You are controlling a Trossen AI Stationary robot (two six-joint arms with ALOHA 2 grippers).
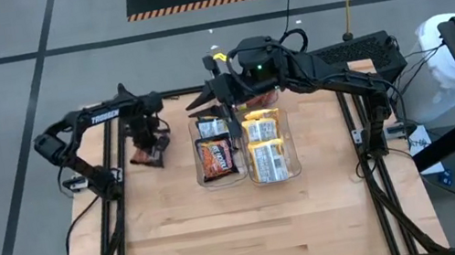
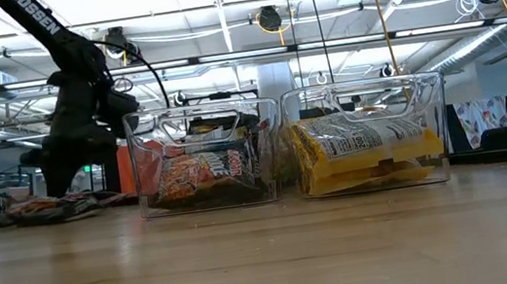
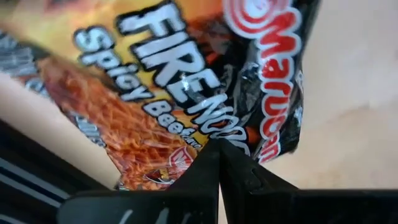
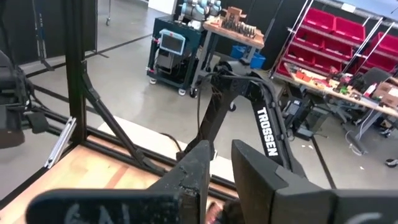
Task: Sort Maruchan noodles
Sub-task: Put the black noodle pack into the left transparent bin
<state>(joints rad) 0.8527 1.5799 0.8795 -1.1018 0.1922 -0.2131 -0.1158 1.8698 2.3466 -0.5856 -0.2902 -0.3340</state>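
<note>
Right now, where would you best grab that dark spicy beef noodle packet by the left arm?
By its thin crimped end edge, coming down from above. The dark spicy beef packet is flat and floppy and hangs just over the table, so only an edge fits between fingers. The left gripper is already shut on that edge.

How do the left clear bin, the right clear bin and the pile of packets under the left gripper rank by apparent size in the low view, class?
1. Left clear bin and right clear bin: they look alike, so no ranking between them.
2. Pile of packets under the left gripper: clearly smallest, low and flat, though it may lie farther from the camera.
</note>
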